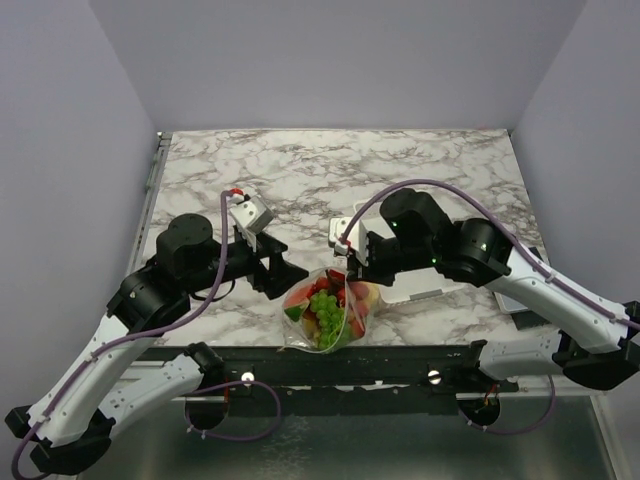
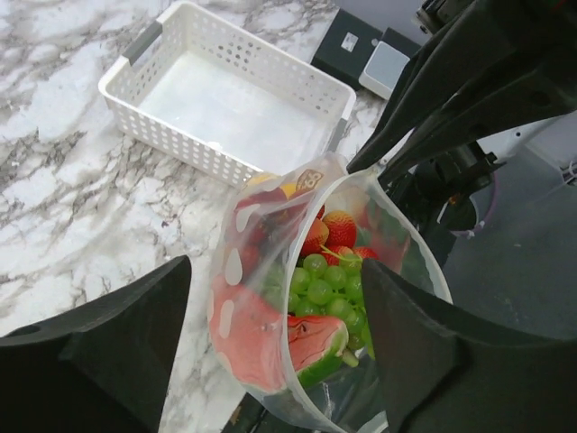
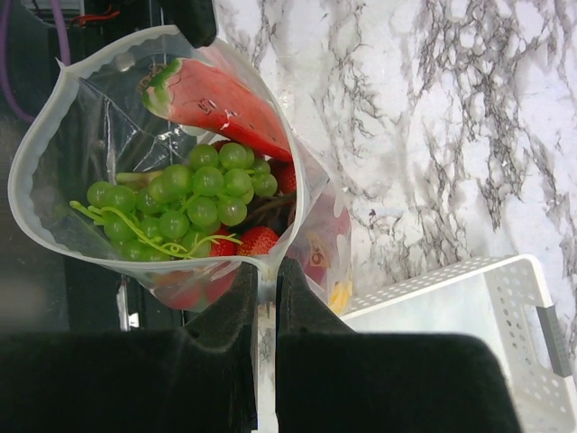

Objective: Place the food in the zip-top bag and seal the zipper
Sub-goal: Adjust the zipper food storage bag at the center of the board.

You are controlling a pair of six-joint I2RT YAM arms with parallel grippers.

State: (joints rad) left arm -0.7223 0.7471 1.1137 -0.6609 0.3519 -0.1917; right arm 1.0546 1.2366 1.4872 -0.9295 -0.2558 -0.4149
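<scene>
Two grippers are at the near-middle of the marble table [image 1: 350,170], one on each side of the zip-top bag [image 2: 233,257].

On the left, the L gripper [image 2: 278,298] is open. Its two black fingers [image 2: 117,352] stand wide apart w/ the bag between them. The left finger is clearly apart from the plastic. For the other finger I cannot tell if it touches.

Just right of it, the bag stands at the near edge of the table, mouth up and wide open. The zipper [image 2: 287,370] is not pressed together and makes a round loop around the mouth. Inside is the food: a watermelon slice [image 3: 225,99] at the left side of the bag, green grapes [image 3: 194,203] on top in the middle, and red strawberries [image 3: 259,241] under and beside the grapes. A yellow piece [image 3: 341,293] shows through the bag wall at the far-right side, too unclear to name.

Further right, the R gripper [image 3: 268,280] is closed on the bag's rim at the far-right part of the mouth. Its fingers pinch the thin plastic edge between them.

At the right, beyond the R gripper, a white slotted basket [image 3: 469,311] w/ a grey handle [image 2: 144,41] lies on the table, close to the bag. If the two touch, I cannot tell.
</scene>
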